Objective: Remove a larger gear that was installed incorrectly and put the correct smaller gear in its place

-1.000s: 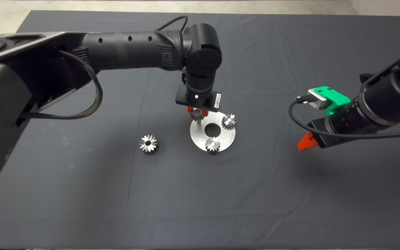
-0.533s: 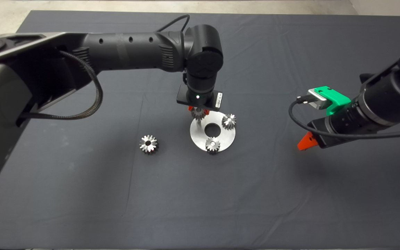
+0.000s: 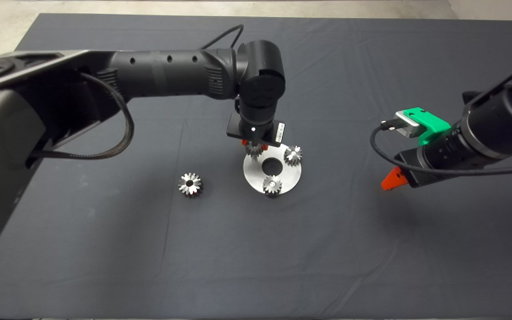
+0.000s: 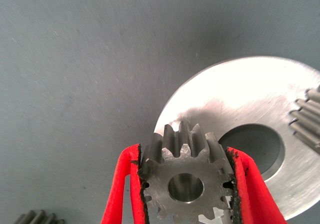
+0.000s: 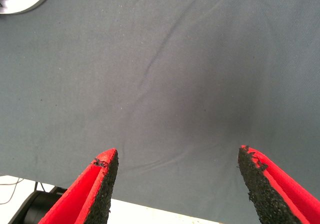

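Two red fingers (image 4: 245, 189) of the left gripper (image 3: 254, 144) clamp a small silver toothed gear (image 4: 186, 181), centre hole showing, no readable markings, over the upper-left rim of the round silver plate (image 3: 256, 175). Larger silver gear with dark centre hole (image 3: 190, 184) lies on the dark mat (image 3: 105, 249), left of plate. Right gripper (image 5: 177, 184) spread wide, idle at frame right.

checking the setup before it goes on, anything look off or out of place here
One gear lies loose on the mat, apart from the round plate that carries two gears. The left gripper holds a third gear over the plate's rim. Nothing looks damaged.
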{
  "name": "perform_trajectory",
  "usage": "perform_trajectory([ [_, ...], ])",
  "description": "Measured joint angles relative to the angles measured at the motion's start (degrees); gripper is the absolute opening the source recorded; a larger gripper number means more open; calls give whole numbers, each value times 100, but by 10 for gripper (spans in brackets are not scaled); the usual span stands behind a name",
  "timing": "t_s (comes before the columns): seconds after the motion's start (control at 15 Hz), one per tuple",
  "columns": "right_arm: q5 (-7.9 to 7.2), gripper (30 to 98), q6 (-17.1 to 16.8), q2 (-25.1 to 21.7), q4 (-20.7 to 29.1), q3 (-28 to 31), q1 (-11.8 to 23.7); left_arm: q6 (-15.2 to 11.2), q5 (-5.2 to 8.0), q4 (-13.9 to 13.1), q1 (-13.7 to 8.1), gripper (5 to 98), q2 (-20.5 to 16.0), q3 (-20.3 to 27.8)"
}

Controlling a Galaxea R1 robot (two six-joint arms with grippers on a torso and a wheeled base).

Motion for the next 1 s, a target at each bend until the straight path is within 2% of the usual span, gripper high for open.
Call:
perform_trajectory([
  [1.0, 2, 636, -2, -11, 0, 0, 0, -2, 0, 279, 44, 239, 0, 17],
])
